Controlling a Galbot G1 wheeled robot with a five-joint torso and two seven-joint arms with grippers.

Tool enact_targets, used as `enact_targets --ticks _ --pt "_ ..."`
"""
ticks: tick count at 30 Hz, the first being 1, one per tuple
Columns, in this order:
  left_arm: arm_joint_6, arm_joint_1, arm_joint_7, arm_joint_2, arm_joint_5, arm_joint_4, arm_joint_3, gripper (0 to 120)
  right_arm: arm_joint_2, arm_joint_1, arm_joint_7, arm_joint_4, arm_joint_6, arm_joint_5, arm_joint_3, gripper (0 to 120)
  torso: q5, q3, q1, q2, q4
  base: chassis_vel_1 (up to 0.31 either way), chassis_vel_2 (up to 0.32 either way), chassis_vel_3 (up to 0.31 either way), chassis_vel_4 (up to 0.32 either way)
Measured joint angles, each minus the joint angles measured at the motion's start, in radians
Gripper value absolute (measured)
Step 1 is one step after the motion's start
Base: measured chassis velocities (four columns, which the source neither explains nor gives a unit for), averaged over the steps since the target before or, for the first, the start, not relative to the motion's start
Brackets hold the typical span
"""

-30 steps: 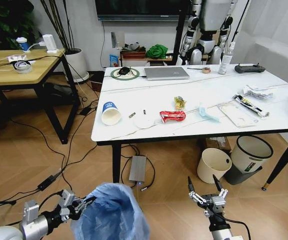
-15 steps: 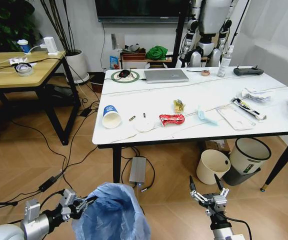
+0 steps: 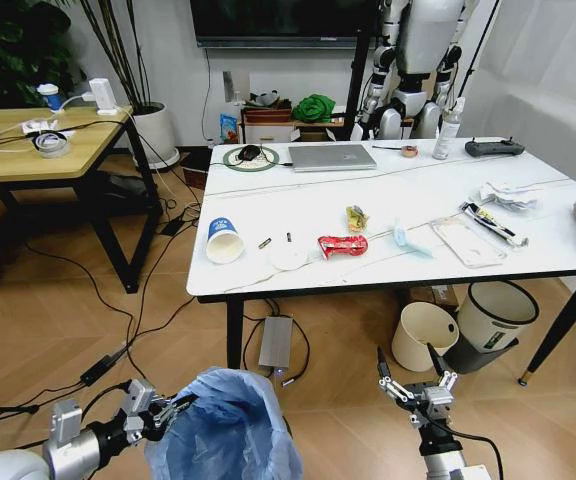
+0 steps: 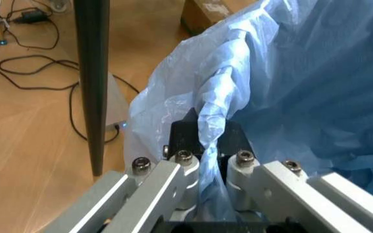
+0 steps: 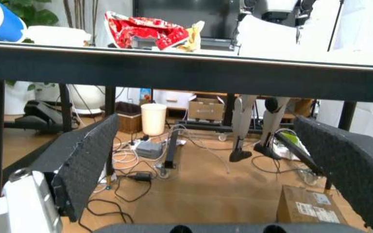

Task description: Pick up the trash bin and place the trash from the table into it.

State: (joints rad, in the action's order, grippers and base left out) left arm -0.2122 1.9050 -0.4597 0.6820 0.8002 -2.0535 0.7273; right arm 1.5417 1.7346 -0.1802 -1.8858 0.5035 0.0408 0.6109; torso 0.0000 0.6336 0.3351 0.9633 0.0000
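Blue-bagged trash bin (image 3: 226,428) | left claw (image 4: 205,145) pinching bag rim | right claw (image 3: 414,376) open, empty

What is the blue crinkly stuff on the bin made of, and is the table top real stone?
The lining of the trash bin looks like thin plastic film: it is see-through light blue, creased, and bunches where the left gripper pinches it. The table has a glossy white top with faint veins, so it looks like marble, though it may be a printed or coated surface. Its legs look like black metal.

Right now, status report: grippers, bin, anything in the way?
Left gripper shut on trash bin liner. Right gripper open, low before table. Trash on tabletop. Nothing blocking.
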Motion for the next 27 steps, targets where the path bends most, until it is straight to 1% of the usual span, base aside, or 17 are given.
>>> enact_targets --ticks 6,10,12,18,20,25,27 --pt "0.003 -0.002 -0.003 0.005 0.009 0.002 -0.003 0 0.008 0.008 0.000 -0.004 -0.006 -0.031 -0.008 100 0.0000 0.015 0.012 0.027 -0.0001 0.000 0.000 0.000 0.000" --pt "0.003 0.004 -0.003 0.004 0.019 -0.015 0.007 0 0.014 0.015 0.000 -0.014 -0.009 -0.053 -0.015 100 0.0003 0.028 0.022 0.050 0.0000 0.000 0.000 0.000 0.000" --pt "0.002 0.004 -0.002 0.005 0.023 -0.020 0.009 0 0.014 0.017 0.000 -0.019 -0.010 -0.055 -0.016 100 0.0003 0.031 0.024 0.054 0.0000 0.000 0.000 0.000 0.000" --pt "-0.005 0.018 0.012 0.011 0.028 -0.036 0.012 0 -0.013 0.019 0.015 -0.049 -0.025 -0.050 -0.009 100 0.0000 0.050 0.039 0.089 0.0000 0.000 0.000 0.000 0.000" --pt "-0.005 0.019 0.013 0.012 0.028 -0.036 0.012 0 -0.017 0.019 0.017 -0.049 -0.025 -0.048 -0.007 100 0.0000 0.052 0.041 0.093 0.0000 0.000 0.000 0.000 0.000" --pt "-0.013 0.017 0.030 0.013 0.044 -0.035 0.009 0 -0.031 0.017 0.032 -0.048 -0.023 -0.046 -0.005 100 0.0000 0.068 0.054 0.122 0.0000 0.000 0.000 0.000 0.000" --pt "-0.014 0.017 0.032 0.012 0.045 -0.034 0.009 0 -0.032 0.016 0.032 -0.047 -0.023 -0.046 -0.006 100 0.0000 0.071 0.056 0.127 -0.0001 0.000 0.000 0.000 0.000"
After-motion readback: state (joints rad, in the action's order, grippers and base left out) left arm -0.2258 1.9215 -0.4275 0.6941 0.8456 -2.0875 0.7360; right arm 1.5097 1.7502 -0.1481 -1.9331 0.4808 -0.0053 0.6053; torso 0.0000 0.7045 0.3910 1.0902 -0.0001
